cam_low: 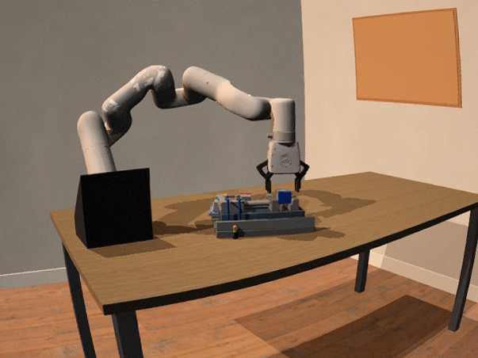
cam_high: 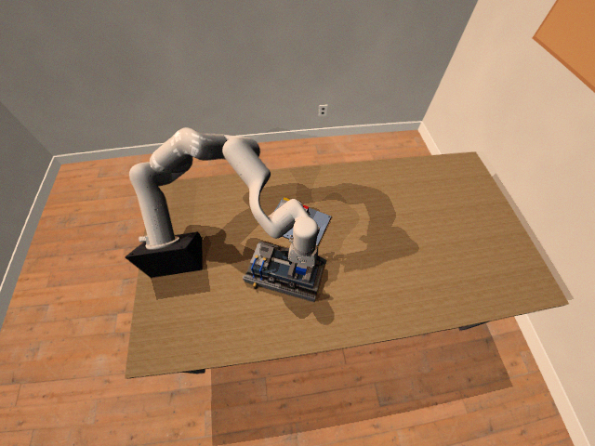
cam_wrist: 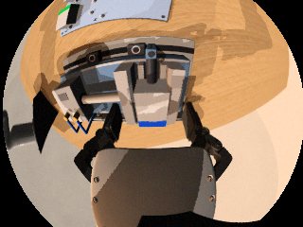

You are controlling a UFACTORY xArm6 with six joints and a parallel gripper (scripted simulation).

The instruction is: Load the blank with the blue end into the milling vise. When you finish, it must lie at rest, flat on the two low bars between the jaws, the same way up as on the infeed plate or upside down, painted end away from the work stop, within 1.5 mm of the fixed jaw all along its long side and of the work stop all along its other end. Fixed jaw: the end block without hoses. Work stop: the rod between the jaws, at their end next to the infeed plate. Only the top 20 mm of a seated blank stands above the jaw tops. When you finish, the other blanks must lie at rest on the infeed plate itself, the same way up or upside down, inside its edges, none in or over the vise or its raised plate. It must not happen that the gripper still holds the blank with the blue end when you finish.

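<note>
The blank with the blue end [cam_high: 300,270] [cam_low: 284,197] [cam_wrist: 151,101] sits between the jaws of the vise, its top above them. Its blue end faces away from the work stop [cam_wrist: 151,71], and its other end is at the stop. It looks level. The fixed jaw [cam_wrist: 177,87] is at its right in the wrist view, the moving jaw [cam_wrist: 125,95] at its left. Any small gaps at the fixed jaw or stop cannot be judged, and the low bars are hidden. My gripper [cam_low: 283,186] [cam_wrist: 151,110] is open and empty above the blank, one finger towards each jaw's side.
The infeed plate [cam_high: 323,222] [cam_wrist: 142,11] lies behind the vise. A yellow-ended blank [cam_high: 286,198], a red-ended one [cam_high: 305,207] and a green-ended one [cam_wrist: 64,17] show there, partly hidden or cut off. Blue hoses [cam_low: 227,209] [cam_wrist: 85,127] rise at the vise's hose-side block.
</note>
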